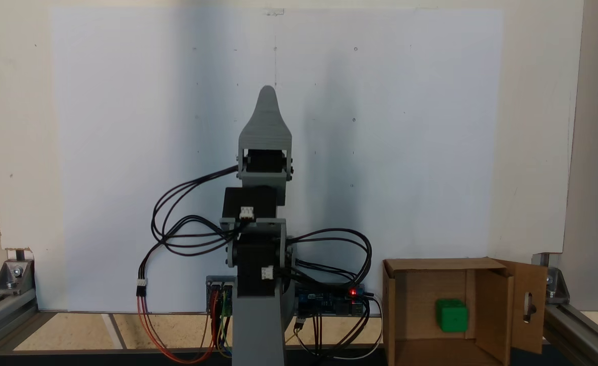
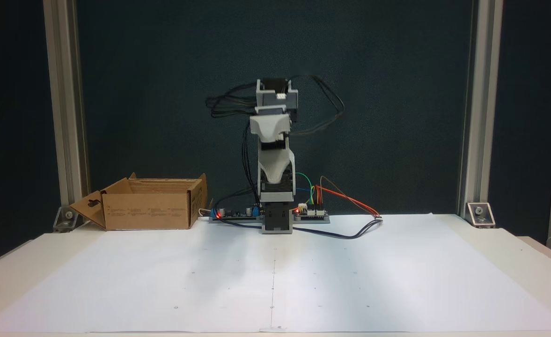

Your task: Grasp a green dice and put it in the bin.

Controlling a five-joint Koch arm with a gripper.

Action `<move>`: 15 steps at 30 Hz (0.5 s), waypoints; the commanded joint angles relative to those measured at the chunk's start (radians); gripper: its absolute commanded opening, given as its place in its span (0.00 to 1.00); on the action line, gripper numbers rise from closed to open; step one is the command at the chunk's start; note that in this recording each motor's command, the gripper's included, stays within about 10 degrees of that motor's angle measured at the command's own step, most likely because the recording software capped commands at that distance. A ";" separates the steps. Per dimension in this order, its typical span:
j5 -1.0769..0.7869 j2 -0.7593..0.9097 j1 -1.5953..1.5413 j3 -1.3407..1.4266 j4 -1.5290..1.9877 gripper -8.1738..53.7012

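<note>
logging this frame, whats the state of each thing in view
green dice: inside the bin, resting on its floor, not held
bin: open, flaps folded out, the slotted flap swung wide
gripper: away from the bin, holding nothing; open or shut cannot be told
arm: folded up over its base
controller board: red light on

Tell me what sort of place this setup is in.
Probably a lab or workshop test bench: aluminium frame posts edge the table, bare circuit boards with loose wiring sit at the arm's base, and white paper marked with dots covers the work surface.
</note>
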 commanded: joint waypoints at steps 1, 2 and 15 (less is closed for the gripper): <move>0.041 0.052 -0.009 0.011 -0.103 0.85; 0.040 0.069 -0.008 0.041 -0.144 0.85; 0.035 0.186 -0.006 0.287 -0.684 0.87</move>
